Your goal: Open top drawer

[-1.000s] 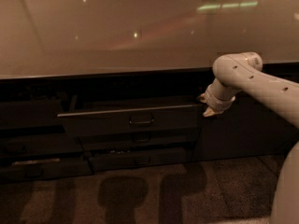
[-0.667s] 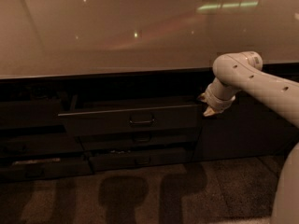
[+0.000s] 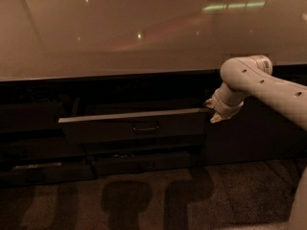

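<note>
The top drawer [image 3: 136, 126] is a wide dark grey front with a small rectangular centre pull [image 3: 146, 127]. It stands pulled out a little from the cabinet under the pale countertop [image 3: 120, 32], with its top edge catching light. My gripper [image 3: 211, 110] sits at the drawer's right end, at the top corner, on the end of the white arm [image 3: 261, 83] that comes in from the right. The drawer's inside is hidden in shadow.
A shorter, narrower dark drawer front [image 3: 144, 164] lies below the top drawer. A dark cabinet panel [image 3: 254, 133] is behind the arm on the right. The speckled floor [image 3: 144, 200] lies in front, with shadows on it.
</note>
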### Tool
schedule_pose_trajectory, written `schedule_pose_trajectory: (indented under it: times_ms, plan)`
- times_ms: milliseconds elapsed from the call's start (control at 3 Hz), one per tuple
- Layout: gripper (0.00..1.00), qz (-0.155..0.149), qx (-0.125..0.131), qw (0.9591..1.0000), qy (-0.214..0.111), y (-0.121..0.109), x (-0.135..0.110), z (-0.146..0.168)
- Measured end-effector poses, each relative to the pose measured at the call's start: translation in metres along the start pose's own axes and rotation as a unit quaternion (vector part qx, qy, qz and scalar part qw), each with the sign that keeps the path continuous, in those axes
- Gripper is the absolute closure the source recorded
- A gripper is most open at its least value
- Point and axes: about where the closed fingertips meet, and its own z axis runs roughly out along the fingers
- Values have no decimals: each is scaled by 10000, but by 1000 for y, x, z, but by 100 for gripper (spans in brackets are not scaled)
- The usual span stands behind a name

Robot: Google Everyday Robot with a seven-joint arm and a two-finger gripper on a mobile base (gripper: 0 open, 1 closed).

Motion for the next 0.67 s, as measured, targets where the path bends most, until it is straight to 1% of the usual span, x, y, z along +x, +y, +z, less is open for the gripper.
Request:
schedule_pose_trajectory:
  times_ms: [333,667]
  plan:
    - [100,-141,2,9999,-73,5,-8,1]
    - [100,-141,2,9999,-74,4,-8,-2]
